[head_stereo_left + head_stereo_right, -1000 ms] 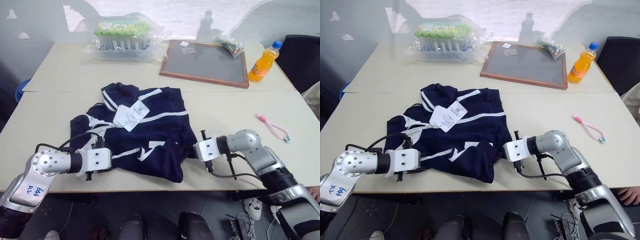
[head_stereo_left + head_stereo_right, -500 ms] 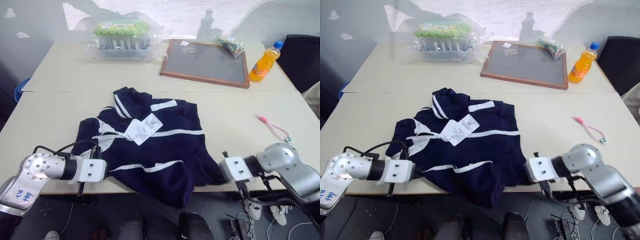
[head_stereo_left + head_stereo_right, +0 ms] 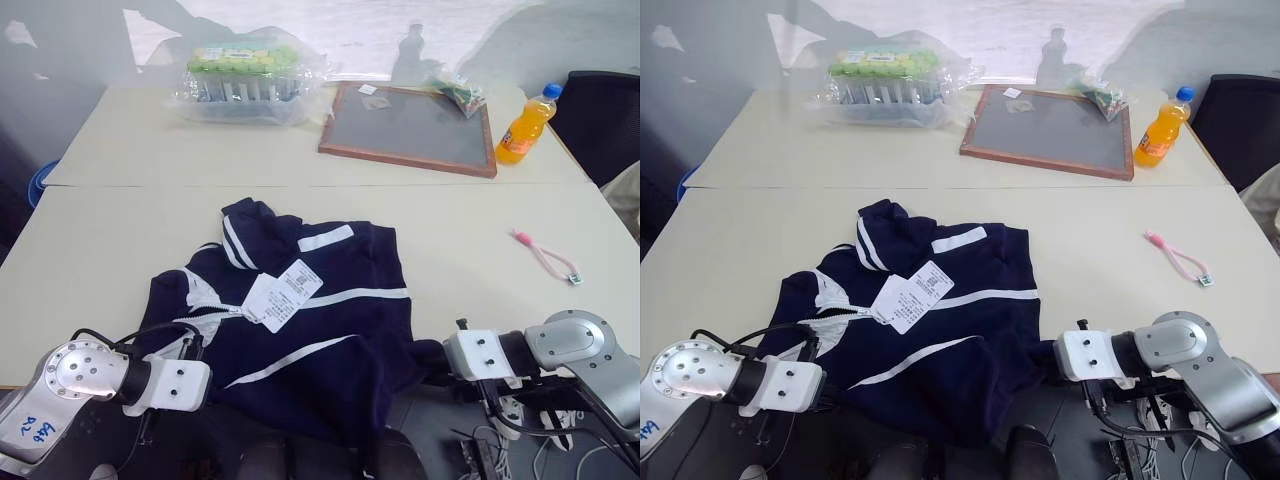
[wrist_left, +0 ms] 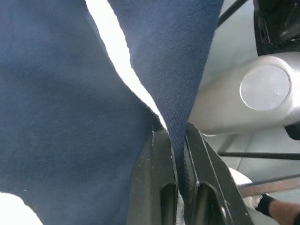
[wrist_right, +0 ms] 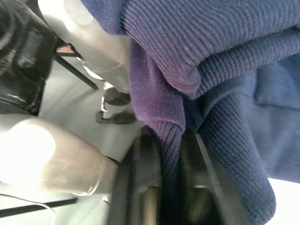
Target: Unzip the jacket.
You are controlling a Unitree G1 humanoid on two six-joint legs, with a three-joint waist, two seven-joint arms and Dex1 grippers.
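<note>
1. The jacket [image 3: 300,330] lies on the near table [image 3: 90,260], its lower part hanging over the near edge between the two arms. Two white paper tags [image 3: 283,295] rest on its chest, just beside the white zipper [image 3: 205,318].
2. The left gripper [image 4: 177,187] is closed on a fold of the jacket; in the left wrist view navy cloth runs down between its two black fingers [image 4: 157,183].
3. The right gripper [image 5: 171,187] is likewise clamped on ribbed navy cloth at the jacket's other lower corner, with the fabric pinched between the fingers.
4. Around it: one wrapped pack of green-capped bottles [image 3: 245,70] and one framed grey board [image 3: 408,115] stand on the far table, well apart from the jacket.
5. One orange drink bottle [image 3: 526,125] stands upright near the board's right end.
6. One small packet [image 3: 460,92] lies at the board's far corner; one pink looped item [image 3: 545,255] lies on the near table, to the right of the jacket.
7. Nothing lies on top of the jacket apart from its tags.
</note>
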